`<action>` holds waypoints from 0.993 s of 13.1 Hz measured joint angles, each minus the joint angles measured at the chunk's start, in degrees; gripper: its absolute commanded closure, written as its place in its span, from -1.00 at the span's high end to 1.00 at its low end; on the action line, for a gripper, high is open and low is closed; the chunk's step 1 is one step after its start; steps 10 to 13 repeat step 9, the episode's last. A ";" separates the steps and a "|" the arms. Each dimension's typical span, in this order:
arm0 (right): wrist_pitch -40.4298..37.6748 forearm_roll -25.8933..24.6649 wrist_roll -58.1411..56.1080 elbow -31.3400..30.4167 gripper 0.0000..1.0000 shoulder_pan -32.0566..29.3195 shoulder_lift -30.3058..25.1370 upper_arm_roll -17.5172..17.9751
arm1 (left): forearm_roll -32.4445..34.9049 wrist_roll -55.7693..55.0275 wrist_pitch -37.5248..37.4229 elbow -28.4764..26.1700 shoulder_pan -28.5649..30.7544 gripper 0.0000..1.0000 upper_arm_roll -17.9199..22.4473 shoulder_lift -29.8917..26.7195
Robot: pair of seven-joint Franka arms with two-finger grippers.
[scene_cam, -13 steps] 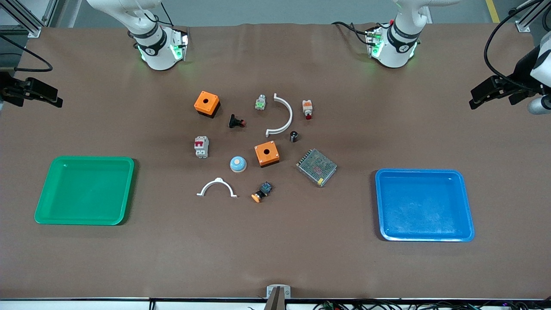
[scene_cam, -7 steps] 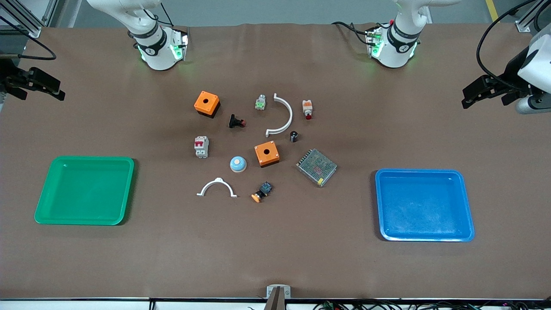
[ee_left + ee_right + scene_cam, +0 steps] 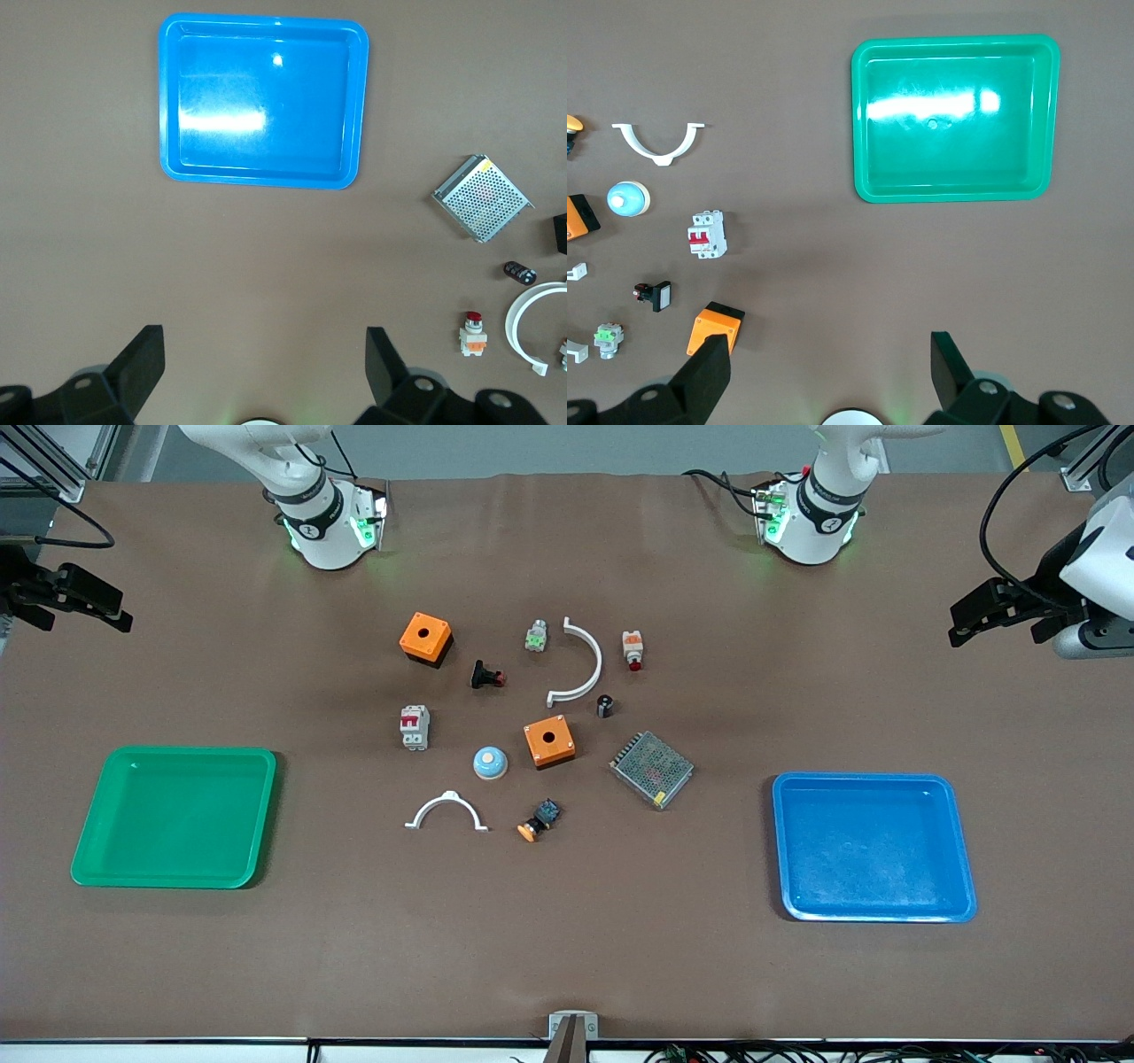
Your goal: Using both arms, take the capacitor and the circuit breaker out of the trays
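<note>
**A:** Brown matting covers the whole table [image 3: 567, 957], with the parts clustered in the middle and a tray at each end. Where are the two task parts?

**B:** The capacitor [image 3: 605, 706] lies just beside the lower end of the larger white curved piece [image 3: 580, 662], toward the left arm's end of the cluster. The metal mesh box [image 3: 651, 769] is nearer the front camera than it, and the blue tray [image 3: 873, 847] is well apart at the left arm's end. The breaker [image 3: 414, 727] lies on the right arm's side of the cluster, red lever up, near the pale blue dome [image 3: 490, 763]. The green tray [image 3: 175, 817] sits well apart at the right arm's end.

**A:** And the grippers?

**B:** The left gripper [image 3: 266, 376] hangs over bare matting at its end of the table, fingers spread wide with nothing between them. The right gripper [image 3: 830, 372] hangs over bare matting at its own end, equally wide apart and holding nothing; an orange box [image 3: 716, 328] shows just past one finger.

**A:** Anything in the trays?

**B:** Both show only glare.
</note>
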 measured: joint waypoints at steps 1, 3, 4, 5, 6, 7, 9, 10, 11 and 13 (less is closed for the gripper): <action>0.08 0.00 0.00 0.00 1.00 -0.02 0.00 -0.10 | 0.22 0.07 -0.02 -0.03 0.01 1.00 -0.29 -0.27; 0.43 0.00 0.00 0.00 1.00 -0.02 0.00 -0.15 | 1.19 0.15 -0.02 -0.09 0.01 1.00 -0.79 -1.08; 0.68 0.00 0.00 0.00 1.00 -0.02 0.00 -0.15 | 1.34 0.15 -0.04 -0.09 0.01 1.00 -0.94 -1.43; 0.92 0.00 0.00 0.00 1.00 -0.02 0.00 -0.15 | 1.37 0.15 -0.05 -0.09 0.04 1.00 -0.94 -1.62; 1.12 0.25 0.00 0.00 1.00 -0.02 0.00 -0.16 | 1.40 0.16 -0.05 -0.06 0.10 1.00 -0.94 -1.66; 1.27 0.97 0.00 0.00 1.00 -0.03 0.00 -0.19 | 1.41 0.17 -0.04 0.01 0.15 1.00 -0.94 -1.66; 1.75 1.76 0.00 0.00 1.00 -0.05 0.00 -0.27 | 1.41 0.17 -0.04 0.13 0.14 1.00 -0.95 -1.66; 1.75 1.76 0.00 0.00 1.00 -0.05 0.00 -0.27 | 1.41 0.17 -0.04 0.13 0.14 1.00 -0.95 -1.66; 1.75 1.76 0.00 0.00 1.00 -0.05 0.00 -0.27 | 1.41 0.17 -0.04 0.13 0.14 1.00 -0.95 -1.66; 1.75 1.76 0.00 0.00 1.00 -0.05 0.00 -0.27 | 1.41 0.17 -0.04 0.13 0.14 1.00 -0.95 -1.66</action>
